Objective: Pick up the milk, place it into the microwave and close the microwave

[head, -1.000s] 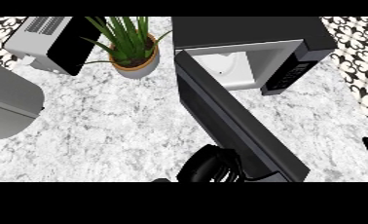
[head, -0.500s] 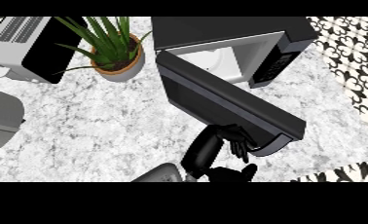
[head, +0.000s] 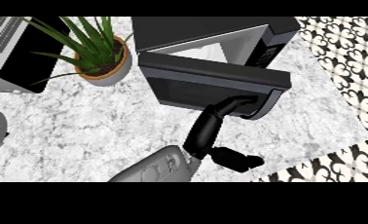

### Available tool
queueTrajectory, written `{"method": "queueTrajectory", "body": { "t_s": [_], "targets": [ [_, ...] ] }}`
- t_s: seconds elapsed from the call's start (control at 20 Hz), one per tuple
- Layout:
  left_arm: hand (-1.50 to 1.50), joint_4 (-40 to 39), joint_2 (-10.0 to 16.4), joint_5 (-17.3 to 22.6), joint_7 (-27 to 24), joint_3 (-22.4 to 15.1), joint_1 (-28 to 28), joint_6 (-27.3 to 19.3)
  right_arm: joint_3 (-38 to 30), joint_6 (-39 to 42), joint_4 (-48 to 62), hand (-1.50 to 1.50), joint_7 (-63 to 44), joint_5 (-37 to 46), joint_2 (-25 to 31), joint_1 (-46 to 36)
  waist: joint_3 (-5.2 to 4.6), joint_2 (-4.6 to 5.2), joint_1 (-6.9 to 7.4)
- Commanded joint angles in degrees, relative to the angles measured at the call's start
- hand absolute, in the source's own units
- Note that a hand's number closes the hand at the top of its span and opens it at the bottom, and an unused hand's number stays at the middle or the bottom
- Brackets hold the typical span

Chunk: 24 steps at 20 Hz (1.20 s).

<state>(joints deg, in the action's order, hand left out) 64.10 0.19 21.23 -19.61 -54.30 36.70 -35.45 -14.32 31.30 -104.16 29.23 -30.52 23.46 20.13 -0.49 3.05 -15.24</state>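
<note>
A: How far along is it?

B: I'd judge 2 of 3 steps done. The microwave [head: 208, 28] fills the top, and its door [head: 208, 79] stands partly shut, with a gap left. The milk shows nowhere; it's probably inside, hidden behind the door.

A: And the hand?

B: Only 1 is in view, the right hand [head: 208, 130]. Its fingers are straight and together against the door, thumb out sideways.

A: And around it?

B: A grey marbled counter [head: 86, 121], patterned floor [head: 338, 47] beyond, and a potted plant [head: 101, 65].

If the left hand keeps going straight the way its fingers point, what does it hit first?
The microwave door. The left hand points up and to the right and seems to be pressed against the door's outer face. Behind the part-open door is the microwave itself, though depth is hard to judge.
</note>
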Motion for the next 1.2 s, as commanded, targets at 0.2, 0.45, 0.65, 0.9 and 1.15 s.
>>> {"method": "queueTrajectory", "body": {
  "t_s": [0.2, 0.45, 0.65, 0.9, 1.15],
  "targets": [
    [-1.5, -3.0, -0.2, 5.6, -2.1, 1.3, 6.8, -2.8, 0.1, 2.3, -0.3, -1.5, -2.0, -4.3, 2.6, -3.0, 0.19, 0.93, -2.44],
    [-1.5, -5.7, -0.2, 8.5, -3.4, 2.7, 9.8, -3.7, 0.4, 3.2, -0.6, -1.5, -3.0, -6.5, 3.5, -3.7, 0.22, 1.47, -4.13],
    [-1.5, -7.7, -0.2, 10.5, -4.3, 2.6, 11.6, -4.1, 0.0, 3.9, -0.8, -1.5, -3.9, -8.3, 5.2, -5.5, 0.26, 1.9, -4.93],
    [-1.5, -9.6, -0.2, 13.0, -5.5, 3.3, 14.6, -4.3, 0.1, 4.5, -1.0, -1.5, -5.1, -10.5, 6.4, -6.6, 0.28, 2.09, -6.01],
    [-1.5, -12.0, -0.2, 15.1, -6.5, 3.6, 16.3, -5.0, -0.8, 4.3, -0.6, -1.5, -6.1, -11.8, 8.0, -7.8, 0.26, 2.54, -7.17]
  ]
}}
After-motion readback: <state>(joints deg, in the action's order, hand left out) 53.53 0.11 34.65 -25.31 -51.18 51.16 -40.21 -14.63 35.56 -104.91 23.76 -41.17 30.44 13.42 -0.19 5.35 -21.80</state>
